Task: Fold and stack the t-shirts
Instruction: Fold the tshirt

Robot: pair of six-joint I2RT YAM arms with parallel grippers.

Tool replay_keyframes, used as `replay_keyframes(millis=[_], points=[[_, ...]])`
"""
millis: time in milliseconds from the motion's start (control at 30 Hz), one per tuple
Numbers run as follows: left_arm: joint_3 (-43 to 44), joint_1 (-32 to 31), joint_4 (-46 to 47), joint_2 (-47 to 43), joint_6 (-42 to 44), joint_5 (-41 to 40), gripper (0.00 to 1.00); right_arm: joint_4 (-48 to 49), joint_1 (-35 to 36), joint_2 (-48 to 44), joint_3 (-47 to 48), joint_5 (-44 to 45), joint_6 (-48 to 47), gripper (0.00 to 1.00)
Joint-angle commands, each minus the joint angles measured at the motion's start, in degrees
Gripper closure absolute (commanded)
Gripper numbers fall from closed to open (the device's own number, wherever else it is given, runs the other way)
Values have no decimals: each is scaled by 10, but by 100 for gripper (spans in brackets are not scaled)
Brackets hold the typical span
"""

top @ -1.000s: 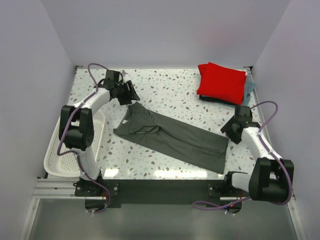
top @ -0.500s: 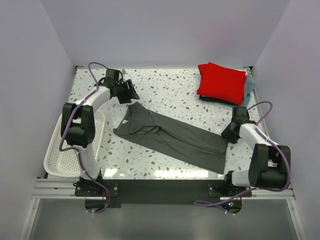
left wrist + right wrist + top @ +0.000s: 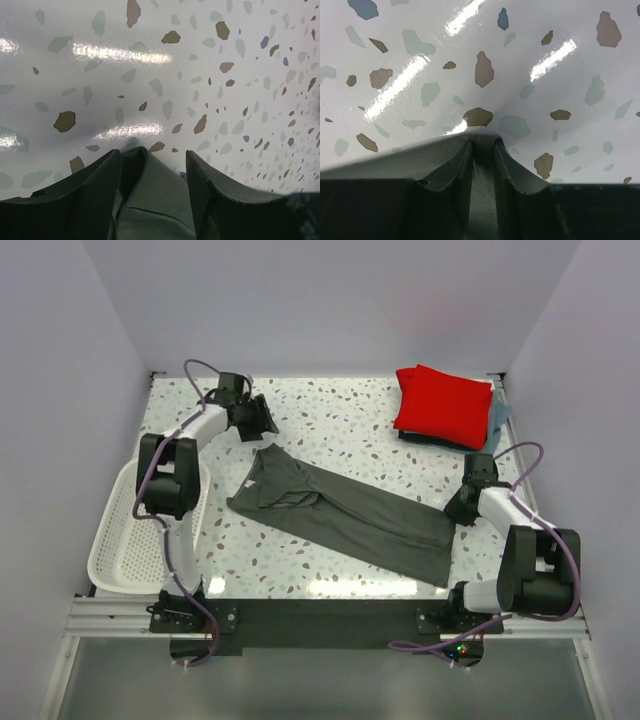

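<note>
One dark grey t-shirt (image 3: 345,515): right jaws clamped on it, left jaws apart.

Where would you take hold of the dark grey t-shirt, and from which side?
I'd grip its two end corners. The dark grey t-shirt lies flat as a long band, far left to near right; thin corner edges suit the jaws. Approach each from outside its end.
</note>
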Motion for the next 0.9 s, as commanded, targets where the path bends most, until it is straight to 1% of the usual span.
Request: replay_keyframes(millis=[0,467,633,767,800,867], points=[[24,5,-14,10,0,-12,41,12,-4,-14,-6,16,-6,75],[-22,-13,4,1,-13,-10,43,2,-4,-29,-11,14,-5,75],[-23,-19,9,5,-17,-8,44,-1,-4,-37,-15,11,-3,75],[-20,-25,13,9,-18,-8,48,-4,-4,-45,-21,11,-2,75],[-21,-26,15,10,-18,-8,52,-3,-4,-47,-21,10,-1,75],[-21,-26,16,14,-17,-3,55,-7,-4,-49,-22,11,-1,75]])
